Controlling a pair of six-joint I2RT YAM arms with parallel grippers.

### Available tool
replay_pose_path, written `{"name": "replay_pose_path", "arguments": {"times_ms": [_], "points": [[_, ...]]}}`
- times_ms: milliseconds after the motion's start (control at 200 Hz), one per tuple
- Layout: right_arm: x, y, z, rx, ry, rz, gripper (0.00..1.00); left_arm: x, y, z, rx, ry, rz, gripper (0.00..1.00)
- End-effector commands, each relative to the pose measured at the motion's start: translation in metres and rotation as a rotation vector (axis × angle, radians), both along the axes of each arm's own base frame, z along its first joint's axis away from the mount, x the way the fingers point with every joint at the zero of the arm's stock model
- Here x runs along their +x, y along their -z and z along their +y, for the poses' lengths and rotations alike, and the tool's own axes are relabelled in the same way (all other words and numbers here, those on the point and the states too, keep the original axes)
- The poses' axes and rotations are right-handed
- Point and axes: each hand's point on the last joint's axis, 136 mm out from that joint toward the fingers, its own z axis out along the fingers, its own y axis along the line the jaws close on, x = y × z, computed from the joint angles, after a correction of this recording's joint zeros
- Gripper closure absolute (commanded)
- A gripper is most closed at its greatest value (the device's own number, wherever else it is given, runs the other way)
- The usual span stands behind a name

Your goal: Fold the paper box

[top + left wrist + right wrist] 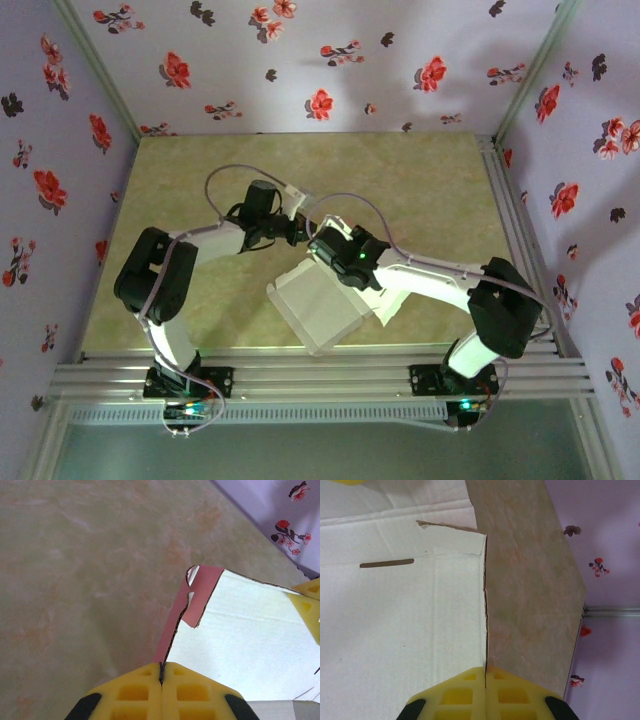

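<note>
L gripper (pixel 161 667) & R gripper (pixel 485 671): we hold both clamped fully shut on paper box (pixel 318 305) edges, box spanning btwn them. Risk: opposing pulls tear thin card, or edge slips out.

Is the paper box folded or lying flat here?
Partly folded: the paper box has panels meeting at angles and a pink tab bent up; not closed.

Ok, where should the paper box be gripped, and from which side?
Probably a free panel edge of the paper box, pinched edge-on from outside: the card is thin, its panels too wide to span. The left hand and right hand grip such edges now.
</note>
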Motion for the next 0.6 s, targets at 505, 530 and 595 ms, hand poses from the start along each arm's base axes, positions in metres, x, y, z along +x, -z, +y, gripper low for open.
{"name": "replay_pose_path", "arguments": {"times_ms": [505, 530, 595], "points": [[-0.006, -0.016, 0.017, -0.148, -0.028, -0.176, 1.0, -0.021, -0.024, 0.018, -0.06, -0.159, -0.143, 1.0], [-0.005, -0.017, 0.017, -0.149, -0.025, -0.183, 1.0, -0.021, -0.023, 0.018, -0.055, -0.166, -0.147, 1.0], [-0.005, -0.019, 0.018, -0.147, -0.018, -0.198, 1.0, -0.021, -0.02, 0.018, -0.054, -0.177, -0.151, 1.0]]}}
